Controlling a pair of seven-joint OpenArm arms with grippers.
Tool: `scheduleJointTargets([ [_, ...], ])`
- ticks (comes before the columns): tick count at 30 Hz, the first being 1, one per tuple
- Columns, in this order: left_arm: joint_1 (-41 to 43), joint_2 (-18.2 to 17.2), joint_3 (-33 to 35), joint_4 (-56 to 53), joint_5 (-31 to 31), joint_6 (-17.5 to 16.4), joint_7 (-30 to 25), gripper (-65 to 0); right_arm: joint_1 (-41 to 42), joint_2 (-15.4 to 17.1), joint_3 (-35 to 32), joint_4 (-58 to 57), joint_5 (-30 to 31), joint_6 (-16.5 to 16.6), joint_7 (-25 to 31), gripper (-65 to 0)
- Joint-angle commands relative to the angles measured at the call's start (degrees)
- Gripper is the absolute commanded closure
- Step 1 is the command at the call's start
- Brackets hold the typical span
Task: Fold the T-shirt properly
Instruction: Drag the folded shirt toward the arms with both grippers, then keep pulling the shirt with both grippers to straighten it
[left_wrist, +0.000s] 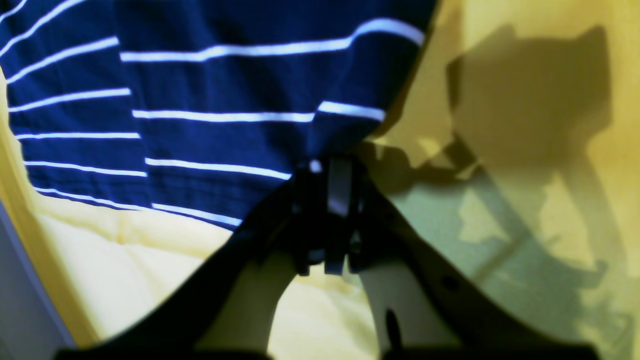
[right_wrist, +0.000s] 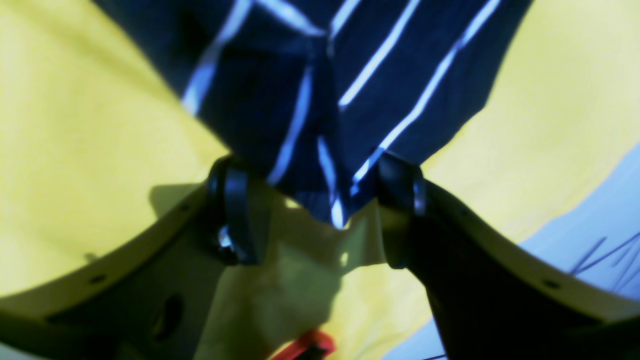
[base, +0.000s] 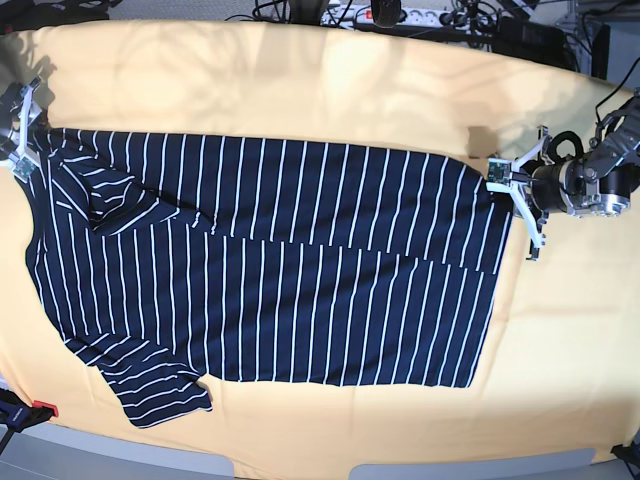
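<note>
One T-shirt (base: 300, 200), dark navy with thin white stripes, and two grippers are in view, over one pale yellow surface (base: 570, 360). In the base view, the T-shirt spreads from the far left edge to right of centre, an upper layer folded down over the lower one, with bunched folds at upper left and a striped flap reaching toward lower left. The left gripper (left_wrist: 327, 175), at the right of that view, is pressed together on the T-shirt's upper right corner, the cloth spreading leftward from it. The right gripper (right_wrist: 317, 200), at the upper left edge, has its jaws spread, and the T-shirt's upper left corner hangs between them. One small red object (right_wrist: 307, 345) shows at the bottom of the right wrist view, too blurred to name
</note>
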Motion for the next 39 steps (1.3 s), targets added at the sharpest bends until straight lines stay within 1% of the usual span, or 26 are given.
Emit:
scheduleJointTargets([
  [1,-1.11,-1.29,-0.66,0.81,-0.33,0.22,-0.48,0.0,0.24,0.22,0.59,0.04,-2.32,-1.68,1.6,-34.0],
  [4,-1.14,-1.29,-0.66,1.03,-0.33,0.22,-0.5,0.0,0.24,-1.66,0.59,0.04,-6.32,-4.15,3.65,-34.0],
  [7,-1.14,-1.29,-0.66,1.16,-0.31,0.22,-0.48,0.0,0.24,-1.81,0.55,0.04,-8.22,-4.66,4.7,-34.0],
  [9,-1.11,-1.31,-0.66,1.16,-0.31,0.22,-0.46,0.0,0.24,-1.81,0.55,0.04,-9.9,-7.17,4.85,-33.6],
  [10,-1.14,-1.31,-0.66,1.16,-0.31,0.22,-0.46,0.0,0.24,-1.77,0.55,0.04,-10.32,-8.35,4.85,-31.0],
  [11,-1.14,-1.31,-0.66,1.16,-0.31,0.22,-0.48,0.0,0.24,-1.64,0.55,0.04,-10.88,-9.11,4.81,-26.5],
  [12,-1.16,-1.31,-0.66,1.18,-0.31,0.22,-0.48,0.0,0.24,-1.6,0.55,0.04,-10.91,-9.11,4.61,-19.4],
  [14,-1.31,-1.49,-0.66,1.25,-0.31,0.22,-0.48,0.0,0.26,-1.46,0.55,0.07,-10.88,-9.07,3.15,-3.0],
  [15,-1.42,-1.66,-0.68,1.33,-0.33,0.2,-0.48,0.0,0.42,-1.46,0.55,0.13,-10.75,-9.05,2.08,0.0],
  [18,-1.4,-3.37,-0.68,2.95,-0.33,0.2,-0.5,0.0,0.39,-1.29,0.57,0.26,-10.64,-9.07,-1.05,0.0],
  [21,-1.42,-5.88,-0.66,5.64,-0.33,0.22,-0.5,0.0,0.37,-0.5,0.57,0.94,-10.16,-8.94,-2.67,0.0],
  [23,-1.42,-7.45,-0.68,7.43,-0.35,0.2,-0.48,0.0,0.37,0.59,0.57,1.62,-7.37,-7.41,-4.9,0.0],
  [25,-1.4,-9.03,-0.68,8.92,-1.42,-0.09,-0.48,0.0,0.24,1.84,0.57,2.4,-3.5,-4.85,-7.8,0.0],
  [26,-1.42,-9.92,-0.68,9.62,-2.47,-0.72,-0.48,0.0,0.04,2.54,0.59,2.89,-1.86,-3.87,-9.05,0.0],
  [28,-1.4,-11.47,-0.66,10.8,-3.89,-3.26,-0.5,0.0,-0.24,3.56,0.59,3.63,1.33,-2.36,-11.76,0.0],
  [33,-1.33,-14.82,-0.66,12.39,-8.07,-3.33,-0.52,0.0,-0.24,4.79,0.61,3.85,10.25,2.29,-20.59,0.0],
  [39,-1.25,-17.79,-0.66,13.88,-11.26,-3.33,-0.52,0.0,-0.24,8.44,0.61,3.82,25.35,2.48,-32.04,0.0],
])
